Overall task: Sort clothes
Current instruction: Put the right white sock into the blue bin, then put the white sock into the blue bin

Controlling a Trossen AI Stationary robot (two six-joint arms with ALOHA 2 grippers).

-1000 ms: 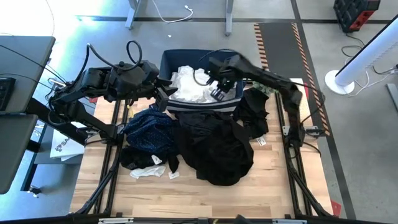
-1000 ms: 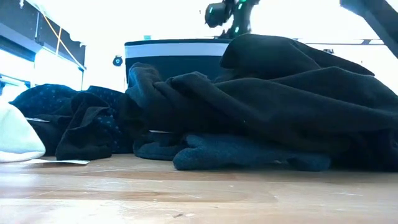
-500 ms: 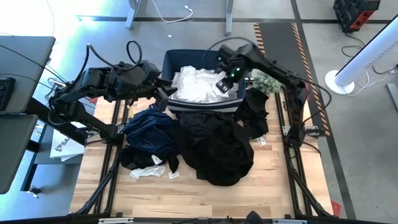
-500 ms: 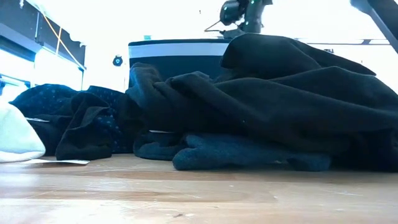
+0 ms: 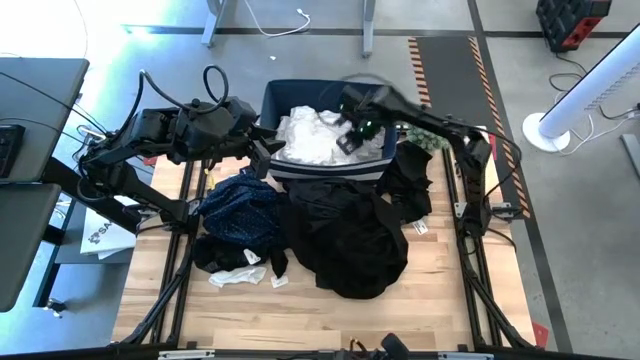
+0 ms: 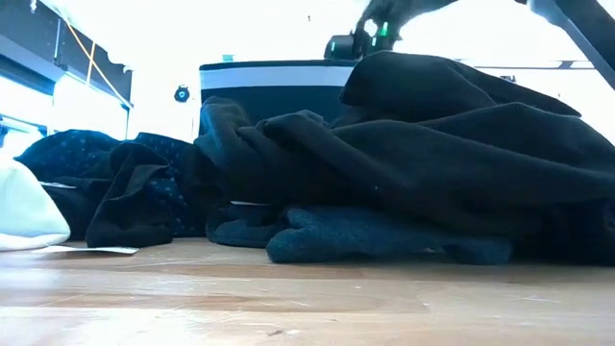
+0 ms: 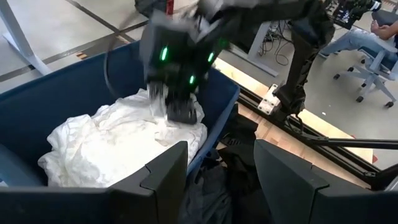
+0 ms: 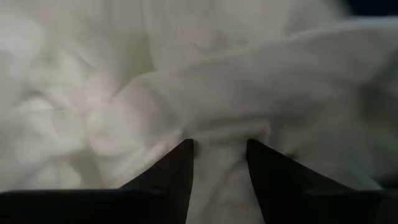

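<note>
White clothes lie heaped in the dark blue bin. My right gripper points down into the heap's right side, open, with its fingertips in the cloth. My left gripper hangs open above the bin's near left corner and holds nothing. Black clothes are piled on the table in front of the bin, with a navy dotted garment left of them. Small white pieces lie near the table's front left. My right gripper comes down from above onto the white heap in the bin. Both fingertips are sunk into the top layers, and a ridge of white cloth stands in the gap between them. The cloth stays on the heap, slack.
A black garment and a greenish piece lie to the right of the bin beside the right arm's base. Bare wood shows along the table's near edge. Desks and cables stand to the left of the table.
My right gripper rose from the bin's near right part, swung toward the far right corner, then came back left and down onto the white heap. The white cloth now lies more spread out at the bin's right side.
</note>
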